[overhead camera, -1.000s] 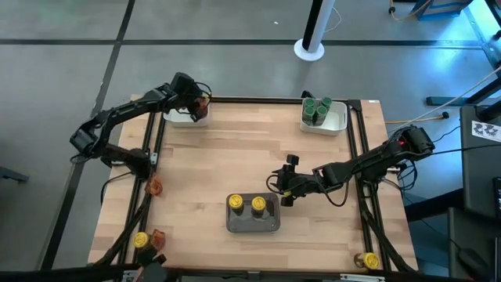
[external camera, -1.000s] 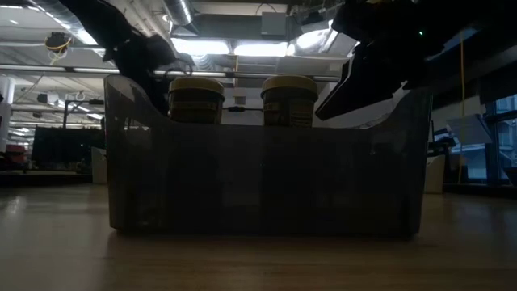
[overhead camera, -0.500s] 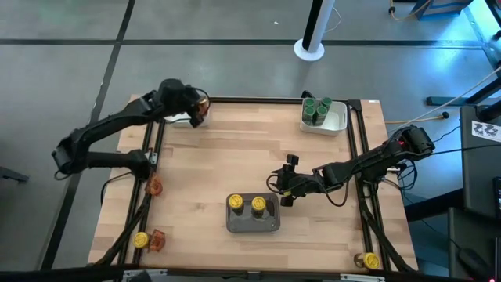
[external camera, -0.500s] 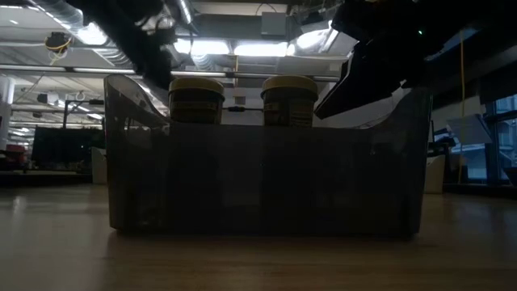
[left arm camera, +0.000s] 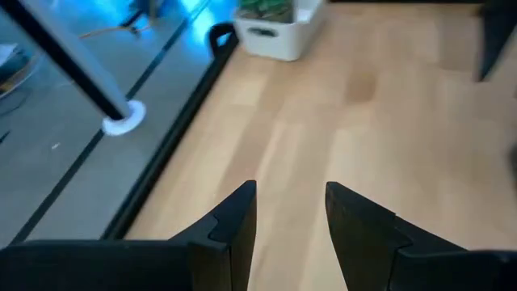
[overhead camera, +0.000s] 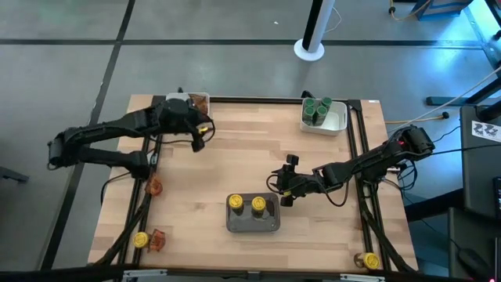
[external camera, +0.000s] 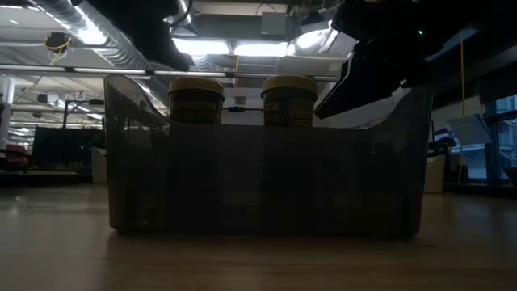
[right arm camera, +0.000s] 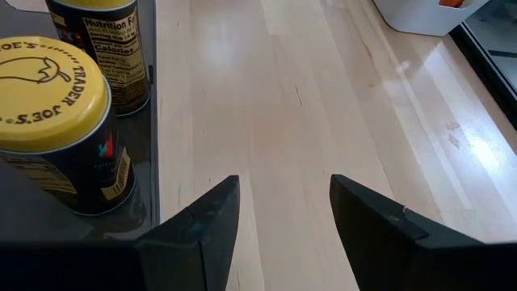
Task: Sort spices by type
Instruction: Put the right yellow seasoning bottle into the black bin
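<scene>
Two yellow-lidded dark spice jars stood side by side in the grey translucent rectangular tray at about six o'clock on the pale wooden tabletop, exactly where they had been a second before. A cluster of green-lidded jars sat in the white plastic tray at the one o'clock corner. Crinkly reddish-orange packets lay in another white tray at eleven o'clock, one more packet lay just inside the frame rail at nine o'clock, and a further packet lay beside a loose yellow-lidded jar at seven o'clock. Another yellow-lidded jar sat at the five o'clock corner.

The left pincer had changed most: a second earlier it reached over the eleven o'clock tray with a reddish packet at its tip, and now it hung back over bare wood toward the centre, its fingers apart and empty.

The right pincer had not moved; it hovered just beside the grey tray at its three o'clock side, fingers spread with nothing between them, the nearer yellow lid close by.
</scene>
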Motion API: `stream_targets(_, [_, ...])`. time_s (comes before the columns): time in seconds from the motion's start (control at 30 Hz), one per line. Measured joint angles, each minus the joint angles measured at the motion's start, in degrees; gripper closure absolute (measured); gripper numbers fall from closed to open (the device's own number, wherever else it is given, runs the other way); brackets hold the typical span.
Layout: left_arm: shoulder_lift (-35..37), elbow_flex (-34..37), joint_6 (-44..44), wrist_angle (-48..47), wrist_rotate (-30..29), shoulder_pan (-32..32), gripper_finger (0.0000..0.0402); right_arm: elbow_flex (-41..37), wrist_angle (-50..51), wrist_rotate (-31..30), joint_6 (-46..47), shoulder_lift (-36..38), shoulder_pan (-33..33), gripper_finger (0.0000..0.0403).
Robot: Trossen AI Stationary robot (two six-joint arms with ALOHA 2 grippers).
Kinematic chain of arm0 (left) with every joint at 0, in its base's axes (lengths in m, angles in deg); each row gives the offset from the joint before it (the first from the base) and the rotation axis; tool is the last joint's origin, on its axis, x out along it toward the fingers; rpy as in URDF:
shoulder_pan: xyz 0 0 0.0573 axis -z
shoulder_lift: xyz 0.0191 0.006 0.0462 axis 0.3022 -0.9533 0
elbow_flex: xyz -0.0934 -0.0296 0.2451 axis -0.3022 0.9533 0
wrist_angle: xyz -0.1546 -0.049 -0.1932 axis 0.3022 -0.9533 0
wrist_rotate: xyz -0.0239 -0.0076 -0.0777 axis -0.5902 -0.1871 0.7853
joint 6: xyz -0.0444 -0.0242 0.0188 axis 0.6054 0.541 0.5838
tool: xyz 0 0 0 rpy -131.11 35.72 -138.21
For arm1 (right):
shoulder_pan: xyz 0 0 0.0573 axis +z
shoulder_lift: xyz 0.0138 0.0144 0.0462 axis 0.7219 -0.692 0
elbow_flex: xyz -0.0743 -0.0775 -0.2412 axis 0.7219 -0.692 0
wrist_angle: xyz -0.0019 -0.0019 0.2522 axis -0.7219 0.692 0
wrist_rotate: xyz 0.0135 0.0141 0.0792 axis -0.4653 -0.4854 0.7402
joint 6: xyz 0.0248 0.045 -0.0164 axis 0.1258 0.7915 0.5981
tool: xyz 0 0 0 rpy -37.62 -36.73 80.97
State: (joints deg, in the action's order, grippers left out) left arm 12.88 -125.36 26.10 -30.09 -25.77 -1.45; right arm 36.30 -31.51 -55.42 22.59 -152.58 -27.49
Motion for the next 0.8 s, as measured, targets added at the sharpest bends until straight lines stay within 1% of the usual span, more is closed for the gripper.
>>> stream_targets(0.27, [-0.2,0.0,3.7,1.5,0.0,8.0,0.0270,0.0,0.0,0.0,0.1,0.0,0.0,0.0208])
stream_targets(0.53, [-1.7,0.0,4.7,4.3,0.0,11.7,0.0269,0.0,0.0,0.0,0.2,0.0,0.0,0.0208])
stream_targets(0.63, [-3.0,0.0,5.2,4.6,0.0,12.8,0.0251,0.0,-0.1,0.1,0.2,0.0,0.0,0.0208])
stream_targets(0.8, [-6.2,0.0,6.1,7.2,0.0,14.5,0.0195,0.0,-0.4,0.9,0.1,0.0,0.0,0.0208])
